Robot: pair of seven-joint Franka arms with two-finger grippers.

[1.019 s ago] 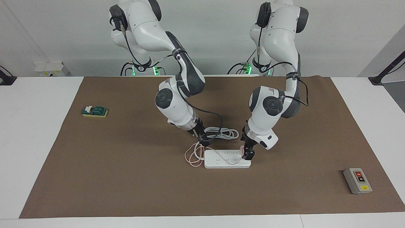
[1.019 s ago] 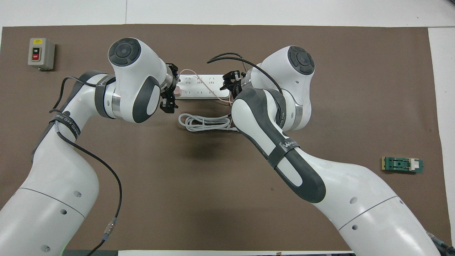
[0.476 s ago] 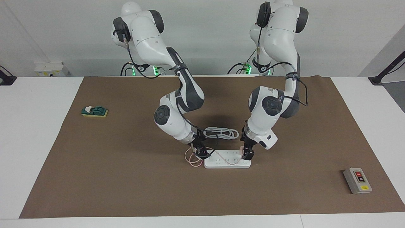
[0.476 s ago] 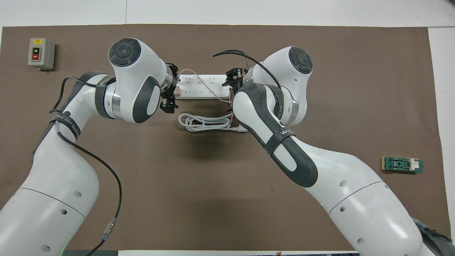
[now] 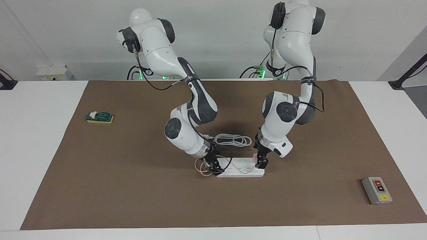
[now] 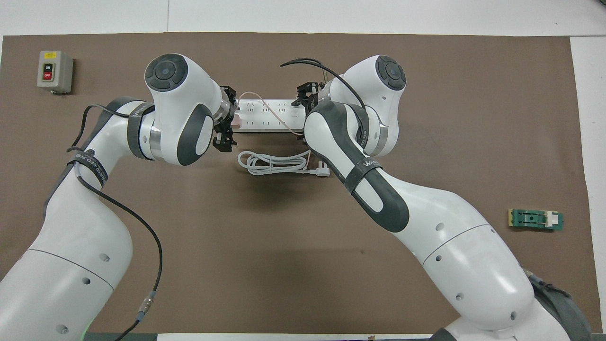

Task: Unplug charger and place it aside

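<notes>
The pale pink charger (image 5: 256, 156) sits plugged into the white power strip (image 5: 240, 171) at the end toward the left arm. My left gripper (image 5: 261, 163) is open at the charger; in the overhead view the gripper (image 6: 231, 124) covers most of the charger (image 6: 237, 123). The charger's thin pink cable (image 5: 201, 168) runs along the strip (image 6: 267, 122) and loops on the mat at its other end. My right gripper (image 5: 214, 167) is open and rests low on that end of the strip; in the overhead view the right gripper (image 6: 304, 100) is largely hidden by its arm.
A coiled thick white cord (image 5: 233, 139) with a three-pin plug (image 6: 323, 168) lies nearer to the robots than the strip. A grey switch box (image 5: 377, 190) sits toward the left arm's end, and a green block (image 5: 100, 117) toward the right arm's end.
My right gripper has come down lower at the strip's end by the cable loop. The left gripper and the charger have stayed in place.
</notes>
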